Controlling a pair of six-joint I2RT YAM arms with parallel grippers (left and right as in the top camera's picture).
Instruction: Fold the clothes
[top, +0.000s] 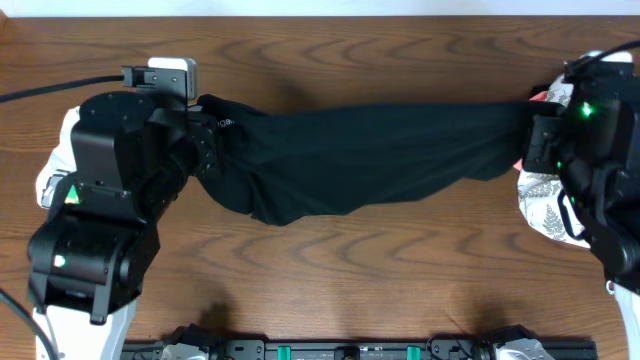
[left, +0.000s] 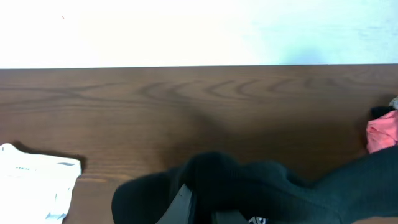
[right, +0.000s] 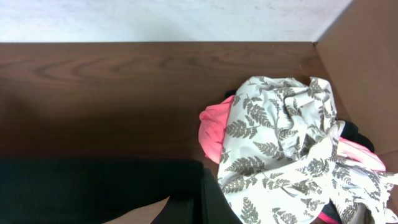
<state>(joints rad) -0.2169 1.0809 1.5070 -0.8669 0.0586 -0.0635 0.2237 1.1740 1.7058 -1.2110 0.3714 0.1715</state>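
left gripper (top: 207, 135) and right gripper (top: 537, 130) clench opposite ends of the black garment (top: 370, 150) stretched between the 2; more pull may slip an end free, bunching the sagging middle.

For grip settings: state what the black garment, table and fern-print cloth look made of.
Black garment: soft matte knit, probably jersey; it sags and creases.
Table: wood or wood-look laminate, smooth; grain rings show.
Fern-print cloth: thin fabric, likely woven; crumpled folds.
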